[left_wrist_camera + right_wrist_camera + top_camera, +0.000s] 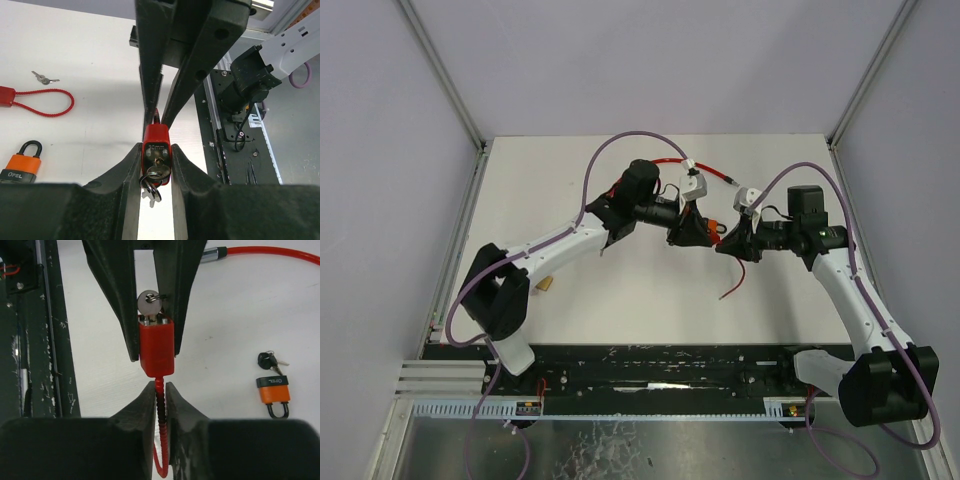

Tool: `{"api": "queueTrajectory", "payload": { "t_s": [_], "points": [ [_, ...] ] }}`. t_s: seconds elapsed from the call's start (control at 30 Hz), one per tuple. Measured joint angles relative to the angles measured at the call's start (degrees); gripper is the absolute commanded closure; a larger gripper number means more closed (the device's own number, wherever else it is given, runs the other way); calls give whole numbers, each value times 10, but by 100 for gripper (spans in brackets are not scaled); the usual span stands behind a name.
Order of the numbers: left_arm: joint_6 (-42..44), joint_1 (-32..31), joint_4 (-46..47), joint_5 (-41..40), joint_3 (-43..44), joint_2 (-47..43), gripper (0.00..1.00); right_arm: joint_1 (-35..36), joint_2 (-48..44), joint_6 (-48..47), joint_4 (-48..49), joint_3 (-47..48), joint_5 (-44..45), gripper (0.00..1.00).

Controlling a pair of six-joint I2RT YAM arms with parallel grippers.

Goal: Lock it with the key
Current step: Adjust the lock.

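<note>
A small red lock body (pixel 156 146) marked 30mm is clamped between the fingers of my left gripper (pixel 156 161). A silver key (pixel 160 171) on a ring sticks out of its keyhole. From the right wrist view the same lock (pixel 157 347) hangs with the key (pixel 149 302) at its far end. Its ribbed red cable (pixel 160 407) runs down between the pads of my right gripper (pixel 160 396), which is shut on it just below the body. Seen from above, both grippers (pixel 698 235) (pixel 728 243) meet over the table's middle, and the cable's tail (pixel 732 285) dangles below them.
An orange padlock (pixel 273 390) with black-headed keys (pixel 267 360) lies on the white table to the right. A second red cable lock (pixel 45 102) and a loose key pair (pixel 44 78) lie farther off. A smooth red cable (pixel 705 168) lies behind the arms.
</note>
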Motion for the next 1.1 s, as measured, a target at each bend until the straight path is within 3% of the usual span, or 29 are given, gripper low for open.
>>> {"api": "queueTrajectory", "payload": {
  "t_s": [0.07, 0.13, 0.33, 0.5, 0.67, 0.83, 1.0, 1.1],
  "points": [
    [-4, 0, 3, -2, 0, 0, 100, 2, 0, -4, -7, 0, -5, 100],
    [-12, 0, 3, -2, 0, 0, 93, 2, 0, -7, -11, 0, -8, 100],
    [-65, 9, 58, -7, -25, -16, 47, -13, -2, 8, -29, 16, -40, 100],
    [-191, 61, 269, -27, -146, -78, 15, -74, -35, 104, 32, 10, -111, 100],
    [-306, 90, 499, -57, -234, -87, 14, -123, -101, 322, 251, -52, -150, 100],
    [-410, 64, 685, -73, -237, -29, 21, -129, -84, 527, 464, -65, -140, 100],
    [-439, 24, 732, -102, -222, 28, 31, -130, -40, 699, 662, -99, -108, 100],
    [-453, 2, 733, -115, -201, 60, 33, -131, -38, 748, 704, -131, -87, 100]
  ]
}}
